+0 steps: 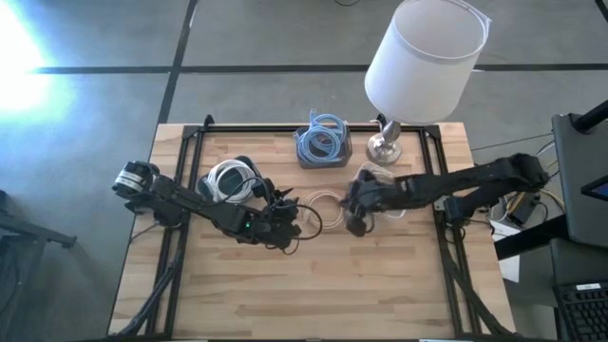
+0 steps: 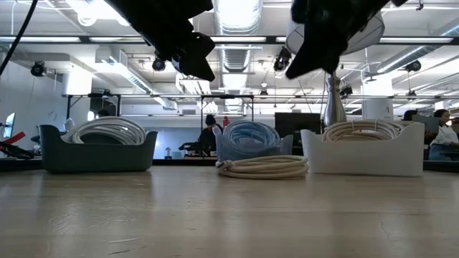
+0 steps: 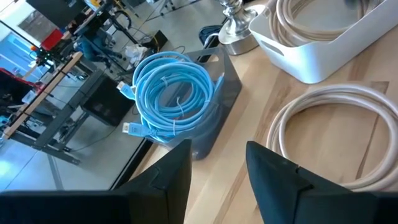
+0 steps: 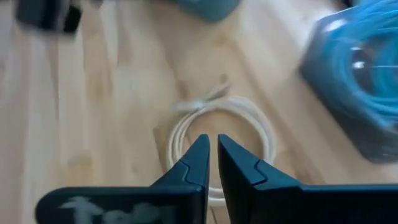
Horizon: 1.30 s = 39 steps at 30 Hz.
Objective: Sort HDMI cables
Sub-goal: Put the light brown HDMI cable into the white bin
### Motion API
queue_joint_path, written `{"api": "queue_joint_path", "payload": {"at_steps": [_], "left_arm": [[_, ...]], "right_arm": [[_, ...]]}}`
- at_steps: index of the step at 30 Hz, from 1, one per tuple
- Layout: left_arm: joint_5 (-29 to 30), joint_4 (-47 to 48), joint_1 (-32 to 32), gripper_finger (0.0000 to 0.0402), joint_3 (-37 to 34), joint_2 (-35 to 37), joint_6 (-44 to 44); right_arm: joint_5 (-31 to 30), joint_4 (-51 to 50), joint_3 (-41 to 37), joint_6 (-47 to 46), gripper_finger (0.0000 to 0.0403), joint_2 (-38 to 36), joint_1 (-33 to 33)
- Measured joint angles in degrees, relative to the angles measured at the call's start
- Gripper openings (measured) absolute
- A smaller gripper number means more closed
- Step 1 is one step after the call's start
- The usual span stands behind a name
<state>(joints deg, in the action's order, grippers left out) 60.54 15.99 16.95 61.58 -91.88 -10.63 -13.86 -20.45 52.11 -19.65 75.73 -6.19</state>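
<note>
Your right claw (image 4: 211, 163) hung nearly shut and empty right over the beige cable coil (image 4: 219, 144) lying flat on the counter (image 1: 380, 285) between both arms (your left claw (image 3: 217, 168), part open and empty, waited just beside it).

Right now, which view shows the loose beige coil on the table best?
The right wrist view: the beige coil shows whole, flat on the wood, though blurred. The left wrist view shows it cropped. The low view shows it edge-on. The high view shows it small between the grippers.
</note>
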Motion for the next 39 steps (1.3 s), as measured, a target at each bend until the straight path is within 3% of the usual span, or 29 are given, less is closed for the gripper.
{"api": "queue_joint_path", "payload": {"at_steps": [7,10,15,23,29,39], "left_arm": [[-2.09,0.02,-0.04,0.0156,0.0,0.0,0.0],[-2.86,0.02,-0.04,0.0156,0.0,0.0,-0.02],[-4.1,0.28,-0.09,0.0156,-0.02,0.0,-0.11],[-5.87,0.57,-0.09,0.0155,-0.38,-0.02,-0.26],[-6.84,0.95,-0.07,0.0155,-2.71,-0.02,-1.52],[-6.36,2.38,0.11,0.0151,-3.93,0.07,-1.2]], "right_arm": [[0.8,-0.67,5.79,10.11,0.0072,11.41,-0.78],[2.0,-5.28,9.98,10.63,0.0087,16.09,-0.66],[9.35,-13.58,16.5,10.7,0.0103,25.43,-0.71],[9.36,-22.25,27.15,10.43,0.0105,38.53,0.0],[9.31,-27.19,31.8,10.66,0.0102,43.43,0.78],[9.43,-26.75,31.59,10.85,0.0094,44.54,0.96]]}}
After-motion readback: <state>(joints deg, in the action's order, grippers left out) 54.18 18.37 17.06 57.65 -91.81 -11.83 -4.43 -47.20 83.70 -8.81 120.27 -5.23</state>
